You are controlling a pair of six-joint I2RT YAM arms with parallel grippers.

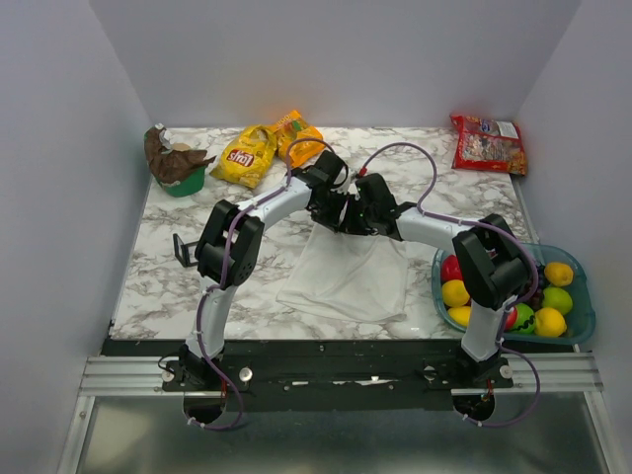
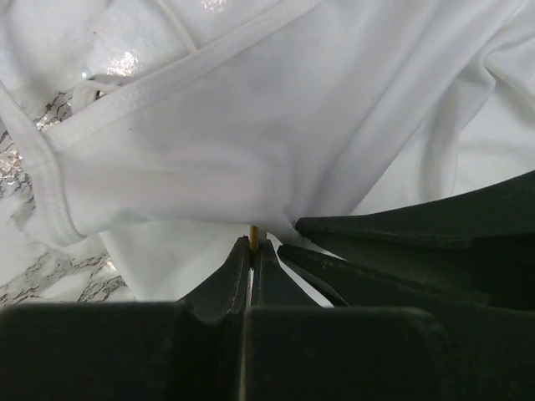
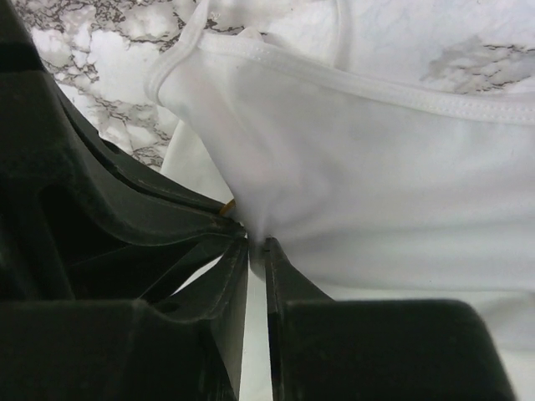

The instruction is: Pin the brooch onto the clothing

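Black fingertips of left gripper (image 2: pixel 251 247) pressed fully together, a thin gold edge of the brooch (image 2: pixel 252 233) standing up between them and touching the underside of a pucker in the white garment (image 2: pixel 276 125). Right gripper (image 3: pixel 257 244) meets it tip to tip from the other side; jaws a narrow slit apart, cloth drawn to a point at the tips. Cannot tell whether it grips that fold. Judgement: pinning step under way. To do it well, hold the fold taut and raised off the bench (image 1: pixel 168 286) and drive the brooch squarely through one layer without twisting; a slack fold would likely let it skate. Left arm (image 1: pixel 259 211) and right arm (image 1: pixel 444 229) both elbow-high, forearms angled inward, wrists meeting over the garment's far hem, mid-bench.
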